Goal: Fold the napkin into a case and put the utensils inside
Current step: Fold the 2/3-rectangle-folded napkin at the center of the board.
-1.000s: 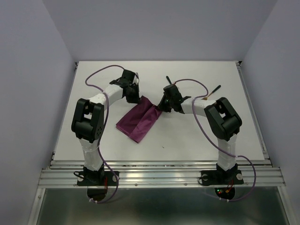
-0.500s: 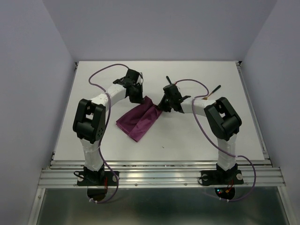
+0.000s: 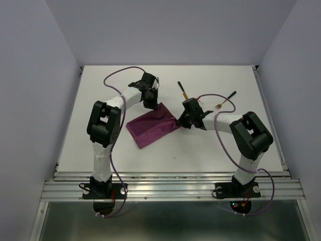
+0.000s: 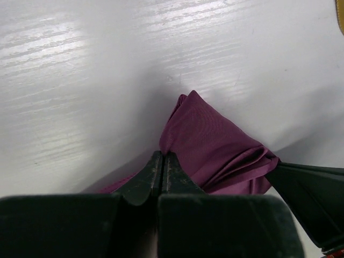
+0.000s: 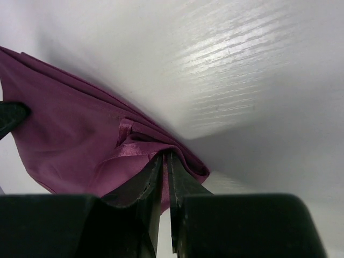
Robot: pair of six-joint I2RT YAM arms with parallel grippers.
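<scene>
Folding is staged: napkin [image 3: 153,129] is held taut, cloth clamped by left gripper [image 3: 154,104] at 12 o'clock and by right gripper [image 3: 180,121] at 3.

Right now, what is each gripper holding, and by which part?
Both hold the napkin. The left gripper pinches its far corner. The right gripper pinches the neighbouring right corner, at the hemmed edge.

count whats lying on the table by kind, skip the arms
napkin: 1
utensils: 2
total: 3
</scene>
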